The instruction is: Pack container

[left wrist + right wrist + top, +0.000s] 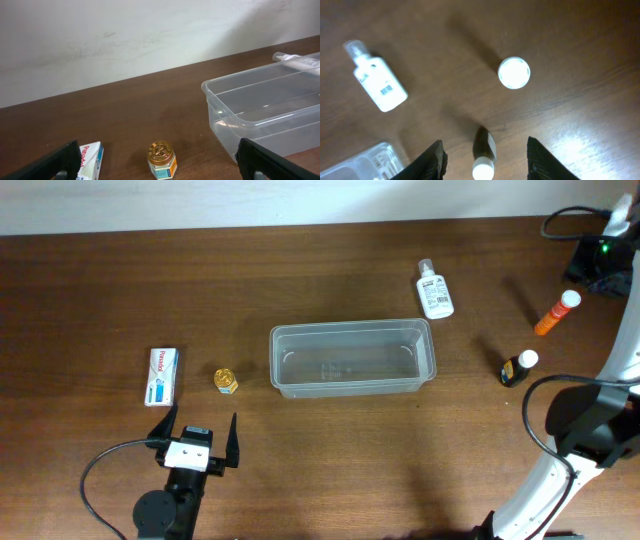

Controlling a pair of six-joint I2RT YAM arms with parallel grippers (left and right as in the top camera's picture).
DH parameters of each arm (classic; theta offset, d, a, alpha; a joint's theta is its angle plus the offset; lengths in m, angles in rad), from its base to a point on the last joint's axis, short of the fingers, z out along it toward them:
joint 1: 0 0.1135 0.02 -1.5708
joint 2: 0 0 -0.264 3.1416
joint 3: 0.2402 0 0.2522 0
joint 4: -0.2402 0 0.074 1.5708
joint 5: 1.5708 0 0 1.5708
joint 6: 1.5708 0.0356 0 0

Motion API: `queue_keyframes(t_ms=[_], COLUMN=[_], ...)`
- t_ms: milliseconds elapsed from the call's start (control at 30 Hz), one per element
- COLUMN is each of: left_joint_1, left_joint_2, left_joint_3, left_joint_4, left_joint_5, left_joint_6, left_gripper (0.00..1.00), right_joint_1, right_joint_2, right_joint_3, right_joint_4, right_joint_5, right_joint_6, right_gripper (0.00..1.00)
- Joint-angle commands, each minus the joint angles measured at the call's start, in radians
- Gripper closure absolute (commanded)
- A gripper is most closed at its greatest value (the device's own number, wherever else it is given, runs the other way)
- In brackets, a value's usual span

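The clear container (pixel 350 360) sits mid-table with nothing visible in it; its corner also shows in the left wrist view (pixel 260 110). My left gripper (pixel 203 418) is open near the front edge, facing a gold-lidded jar (pixel 161 159) and a white box (pixel 90 157). My right gripper (pixel 484 145) is open above a small dark bottle with a white cap (pixel 484 152). The bottle stands on the table, well below the fingers. In the overhead view this dark bottle (pixel 519 368) is right of the container.
A white spray bottle (pixel 434 290) lies behind the container's right end. An orange bottle with a white cap (pixel 557 313) stands at the far right, its cap (pixel 514 73) showing beyond my right fingers. The jar (pixel 226 380) and box (pixel 163 375) lie left of the container. Cables and a black device (pixel 600 260) fill the back right corner.
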Motion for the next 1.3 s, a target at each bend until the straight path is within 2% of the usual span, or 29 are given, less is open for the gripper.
queue_keyframes(t_ms=[0,100,333,433,567,633,833,1133,1200,1267], left_joint_1=[0.006,0.006,0.006,0.006,0.006,0.006,0.006,0.006,0.006,0.006], left_joint_2=[-0.008,-0.008,-0.008,-0.008,-0.008,-0.008,-0.008,-0.008,-0.008,-0.008], left_joint_3=[-0.002,-0.002,-0.002,-0.002,-0.002,-0.002,-0.002,-0.002,-0.002,-0.002], left_joint_4=[-0.005,-0.005,-0.005,-0.005,-0.005,-0.005,-0.005,-0.005,-0.005,-0.005], left_joint_5=[0.004,0.004,0.004,0.004,0.004,0.004,0.004,0.004,0.004,0.004], left_joint_6=[0.013,0.013,0.013,0.013,0.013,0.013,0.013,0.013,0.013,0.013], left_gripper=[0.01,0.01,0.01,0.00,0.01,0.01,0.01,0.01,0.01,0.01], right_joint_1=[-0.019,-0.024,-0.024,-0.024,-0.023,-0.023,-0.006,0.055,0.055,0.055], right_joint_2=[0.011,0.011,0.009,0.005,-0.017,-0.030,-0.144,-0.478,-0.525,-0.544], right_joint_3=[-0.100,-0.172,-0.175,-0.175,-0.175,-0.175,-0.237,-0.585,-0.663,-0.726], right_joint_4=[0.024,0.033,0.035,0.003,-0.119,-0.183,-0.185,-0.170,-0.119,-0.055], right_joint_5=[-0.024,-0.063,-0.075,-0.110,-0.213,-0.213,-0.212,-0.123,-0.089,-0.032], right_joint_6=[0.041,0.041,0.031,0.022,-0.111,-0.139,-0.144,-0.155,-0.155,-0.155], right_gripper=[0.55,0.54,0.50,0.48,0.41,0.40,0.39,0.31,0.25,0.14])
